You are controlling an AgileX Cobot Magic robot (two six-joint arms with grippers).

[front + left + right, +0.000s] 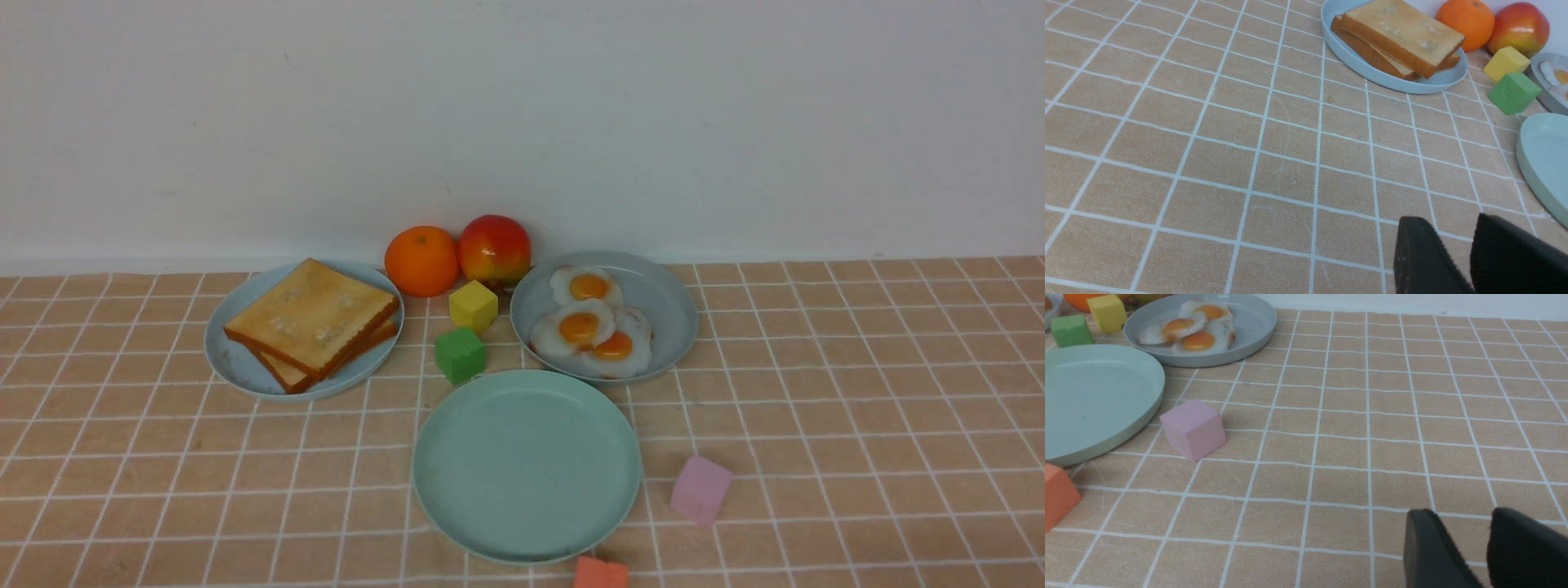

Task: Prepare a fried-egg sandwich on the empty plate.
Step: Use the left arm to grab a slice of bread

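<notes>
Left gripper (1449, 228), seen from its own wrist camera, is hovering over bare cloth with its two black fingers standing slightly apart and gripping nothing; right gripper (1459, 518) is hovering likewise on the opposite side, jaws parted, cloth showing through the gap. Nearest the robot, an orange-red block (600, 573) is lying just beside the near rim of the mint-green plate (457, 490), and a pink cube (700, 488) is sitting near that plate's right edge. Beyond the plate, a green cube (460, 354) and a yellow cube (473, 305) are standing one behind the other between the two farther plates; an orange (421, 260) and a red-yellow apple (494, 249) are resting side by side close to the wall (522, 122), which is plain white. A peach tablecloth (857, 408) with a white grid is covering the table. The mint-green plate is lying empty at centre front. Two toast slices (312, 320), golden with darker crusts, are lying stacked and slightly offset on the pale blue plate (237, 359) at far left; three fried eggs (592, 322), white with orange yolks, are overlapping on the grey-blue plate (669, 310) at far right, just beside the mint-green rim
</notes>
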